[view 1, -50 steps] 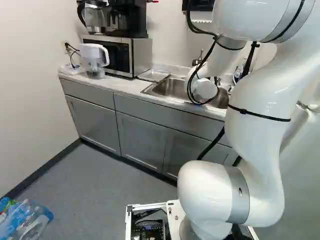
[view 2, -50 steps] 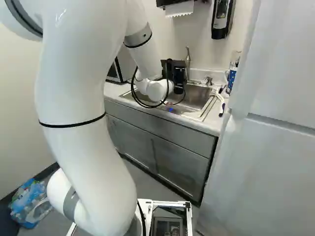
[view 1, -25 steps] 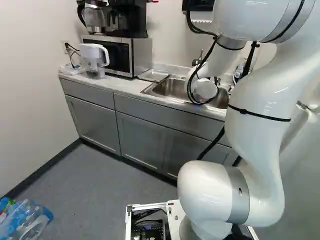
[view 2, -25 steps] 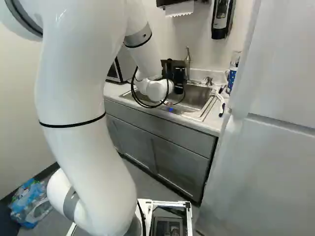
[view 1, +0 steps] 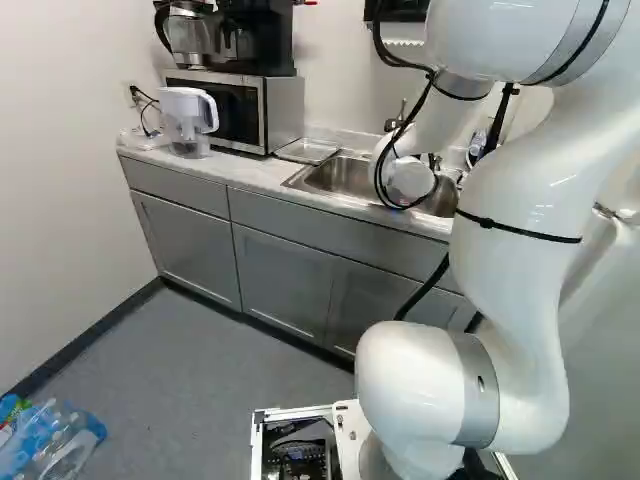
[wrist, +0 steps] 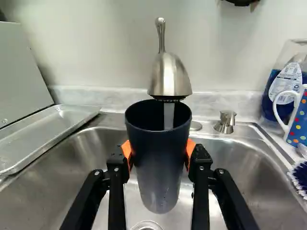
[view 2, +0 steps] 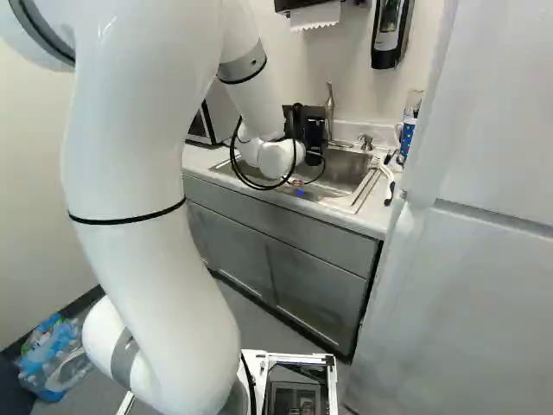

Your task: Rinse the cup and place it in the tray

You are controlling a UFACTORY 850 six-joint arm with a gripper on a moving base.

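In the left base view, a pale-topped table point(view 1: 250, 175) over grey cabinets carries a clear pitcher with a white handle point(view 1: 188, 120) and a silver-and-black microwave point(view 1: 235, 112). A shallow silver metal tray point(view 1: 308, 150) lies between the microwave and a stainless-steel sink point(view 1: 345, 177).

In the right base view, the black pincer point(view 2: 314, 145) is at the sink near the brushed-metal faucet point(view 2: 330, 111); its fingertips are hard to make out.

In the wrist view, the pincer point(wrist: 159, 152) is clenched around a tall dark blue-grey cup point(wrist: 159, 163), an orange pad point(wrist: 127, 149) against each side. The cup is upright over the sink, under the faucet, with water point(wrist: 169, 116) running into it. Beside the sink, a clear bottle of blue liquid point(wrist: 271, 96) bears a white label point(wrist: 288, 84), its print too small to read, behind a blue mug with coloured dots point(wrist: 300, 120).
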